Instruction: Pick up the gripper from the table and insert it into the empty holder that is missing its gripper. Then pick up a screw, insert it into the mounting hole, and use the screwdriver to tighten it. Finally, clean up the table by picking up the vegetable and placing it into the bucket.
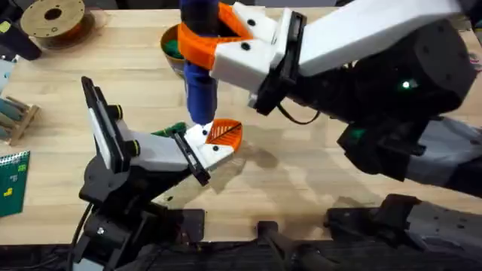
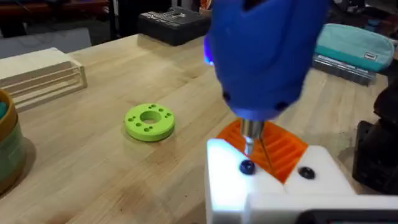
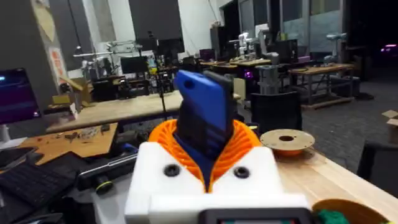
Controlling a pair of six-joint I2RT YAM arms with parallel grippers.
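My right gripper (image 1: 205, 44), white with orange ribbed pads, is shut on the blue screwdriver (image 1: 199, 86) and holds it upright. The metal bit (image 2: 249, 140) points down at a dark screw (image 2: 246, 167) in the white holder (image 2: 273, 186). The orange ribbed gripper (image 1: 224, 133) sits in that holder. The holder is part of my left gripper (image 1: 196, 153), which is shut just above the table. The bucket (image 1: 170, 39) stands behind the screwdriver, with something green showing inside it. The screwdriver's blue body (image 3: 202, 118) rises between my right fingers.
A lime-green ring disc (image 2: 149, 121) lies on the table beyond the holder. A wooden rack (image 1: 15, 117) and a green notebook sit at the left edge. A filament spool (image 1: 53, 16) is at the back left. The right arm spans the table's middle.
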